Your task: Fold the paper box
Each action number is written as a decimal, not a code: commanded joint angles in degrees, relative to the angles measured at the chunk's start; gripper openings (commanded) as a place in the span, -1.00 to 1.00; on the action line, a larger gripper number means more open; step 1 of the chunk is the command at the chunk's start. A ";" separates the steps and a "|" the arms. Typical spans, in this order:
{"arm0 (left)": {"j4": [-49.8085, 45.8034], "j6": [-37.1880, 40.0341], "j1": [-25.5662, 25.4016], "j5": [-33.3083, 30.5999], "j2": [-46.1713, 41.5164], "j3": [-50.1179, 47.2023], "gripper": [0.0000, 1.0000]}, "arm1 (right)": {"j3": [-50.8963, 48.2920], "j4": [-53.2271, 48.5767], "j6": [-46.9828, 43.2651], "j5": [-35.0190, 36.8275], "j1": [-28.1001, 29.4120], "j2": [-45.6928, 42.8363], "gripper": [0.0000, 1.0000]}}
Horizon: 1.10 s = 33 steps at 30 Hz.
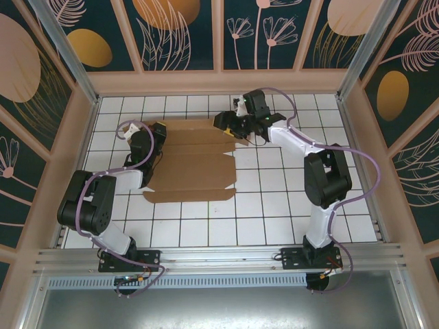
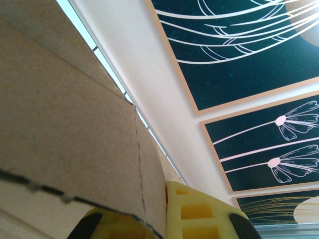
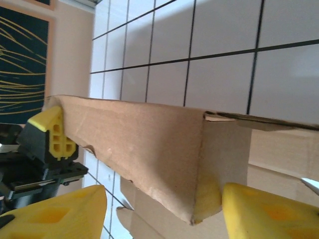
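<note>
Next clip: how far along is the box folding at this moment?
Early stage. Done: no wall is locked in place, and most of the cardboard sheet lies flat on the table. In hand: its far strip stands raised like a wall. The left end effector is shut on one end, and the open right end effector straddles the corner flap. Left: the other walls and flaps.

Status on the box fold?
Left gripper shut on far flap, left end. Right gripper open, straddling its right corner. Paper box otherwise mostly flat, flap raised; nothing blocking.
</note>
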 commanded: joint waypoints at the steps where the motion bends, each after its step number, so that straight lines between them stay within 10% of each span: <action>1: -4.29 0.13 -0.07 1.00 1.76 -0.05 -1.00 | -3.23 11.56 6.25 -5.57 -0.83 0.13 0.11; 9: -4.62 0.20 -0.07 1.06 1.40 0.05 -1.00 | -5.80 14.24 6.53 -5.27 -1.21 -0.66 -0.24; 18: -5.62 0.69 -0.08 0.48 0.90 0.05 -1.00 | -13.10 6.18 -4.83 6.51 -2.41 -10.39 0.23; 25: -6.75 0.96 -0.04 0.11 0.66 0.56 -1.00 | -24.24 4.66 -9.70 22.43 -0.06 -16.23 -0.80; 33: -7.99 1.10 -0.05 0.00 0.61 0.93 -1.00 | -22.74 6.70 -12.38 31.31 5.05 -7.95 -1.00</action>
